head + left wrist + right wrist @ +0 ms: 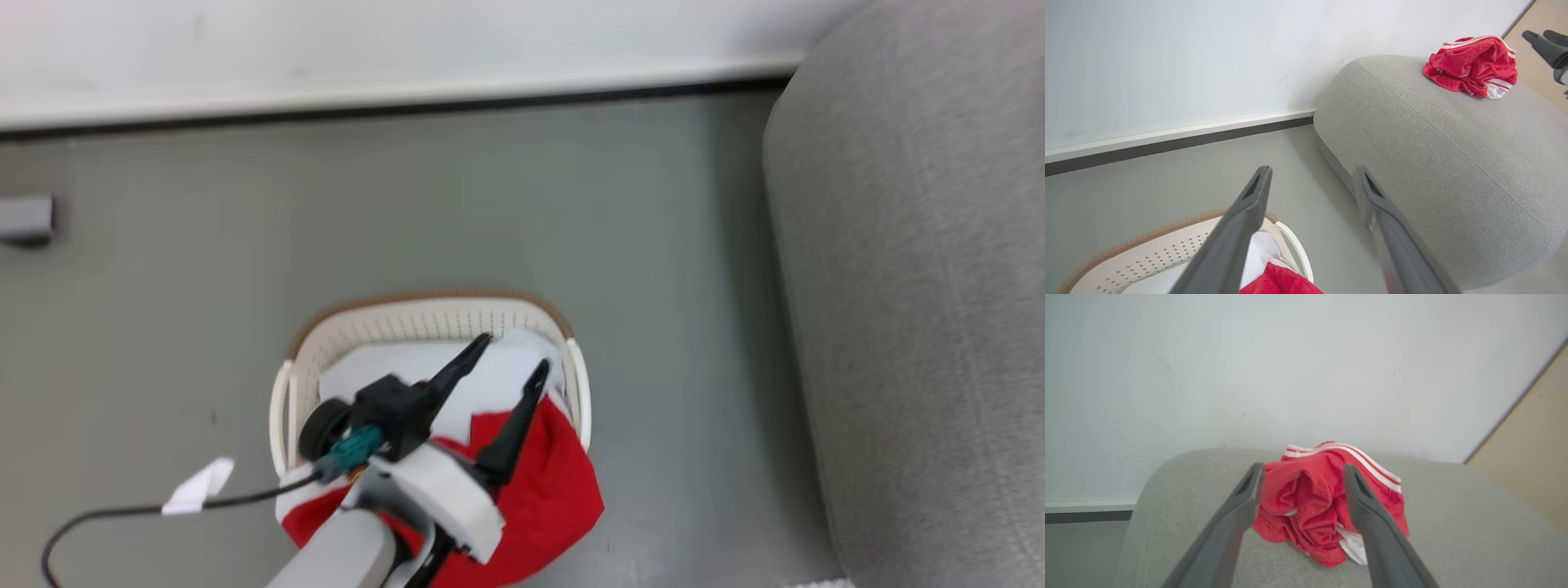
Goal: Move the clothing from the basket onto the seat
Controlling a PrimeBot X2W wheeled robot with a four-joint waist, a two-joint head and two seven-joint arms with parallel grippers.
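Note:
The cream basket (424, 300) stands on the grey floor, holding a bright red garment (547, 490) that spills over its near rim, and a flat white cloth (392, 366). My left gripper (514, 351) hovers over the basket, open and empty; in the left wrist view its fingers (1249, 212) stand wide apart above the basket (1167, 245). Another red garment with white stripes (1310, 506) lies crumpled on the grey seat (1453, 522). My right gripper (1303, 466) is open near it. From the left wrist view, that gripper (1537, 34) sits just right of the garment (1470, 65), apart from it.
The seat (922, 286) rises at the right of the basket, with bare grey floor between them. A white wall with a dark baseboard (408, 110) runs behind. A black cable with a white tag (200, 483) trails at lower left. A small grey object (24, 219) sits far left.

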